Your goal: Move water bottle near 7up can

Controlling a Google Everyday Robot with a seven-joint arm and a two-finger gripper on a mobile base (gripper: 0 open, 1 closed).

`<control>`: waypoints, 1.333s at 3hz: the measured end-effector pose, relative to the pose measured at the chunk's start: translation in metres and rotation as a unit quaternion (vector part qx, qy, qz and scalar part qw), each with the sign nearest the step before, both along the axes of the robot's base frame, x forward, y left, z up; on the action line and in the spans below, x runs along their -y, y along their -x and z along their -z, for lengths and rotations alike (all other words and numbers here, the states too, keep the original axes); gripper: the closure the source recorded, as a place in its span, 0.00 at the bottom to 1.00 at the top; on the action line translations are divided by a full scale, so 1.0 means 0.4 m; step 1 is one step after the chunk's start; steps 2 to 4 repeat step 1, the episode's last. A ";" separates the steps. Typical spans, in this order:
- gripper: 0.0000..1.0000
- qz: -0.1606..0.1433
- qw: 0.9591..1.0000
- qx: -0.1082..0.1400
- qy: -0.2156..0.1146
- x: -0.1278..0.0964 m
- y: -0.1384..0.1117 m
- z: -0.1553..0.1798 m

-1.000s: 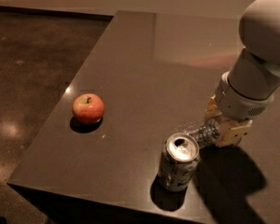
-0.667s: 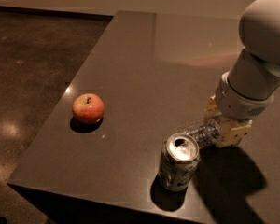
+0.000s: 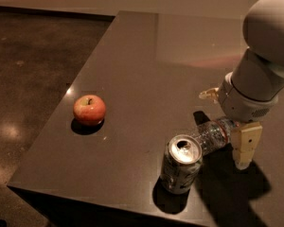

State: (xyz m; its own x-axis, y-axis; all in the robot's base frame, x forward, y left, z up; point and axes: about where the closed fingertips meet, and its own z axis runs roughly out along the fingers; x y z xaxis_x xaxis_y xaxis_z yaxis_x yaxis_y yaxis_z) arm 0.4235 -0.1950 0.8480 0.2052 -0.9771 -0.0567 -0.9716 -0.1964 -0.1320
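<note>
The water bottle [image 3: 211,135] lies on its side on the dark table [image 3: 146,65], its left end right behind the top of the 7up can [image 3: 180,167]. The can stands upright near the table's front edge, its shiny open top showing. My gripper [image 3: 223,129] hangs from the white arm at the right, just over the bottle's right end. It is open: one tan finger [image 3: 245,145] stands to the right of the bottle and the other [image 3: 208,94] sticks out behind it. The bottle rests on the table between them.
A red-yellow apple [image 3: 89,109] sits on the left part of the table, well away from the can. The table's left and front edges drop to a dark polished floor [image 3: 28,79]. The white arm housing [image 3: 265,60] fills the upper right.
The fingers have spread apart from around the bottle, and the bottle now lies free on the table beside the can. The can and apple have not moved.
</note>
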 end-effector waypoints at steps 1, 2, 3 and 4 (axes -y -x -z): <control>0.00 0.000 1.000 0.000 0.000 0.000 0.000 0.000; 0.00 0.000 1.000 0.000 0.000 0.000 0.000 0.000; 0.00 0.000 1.000 0.000 0.000 0.000 0.000 0.000; 0.00 0.000 1.000 0.000 0.000 0.000 0.000 0.000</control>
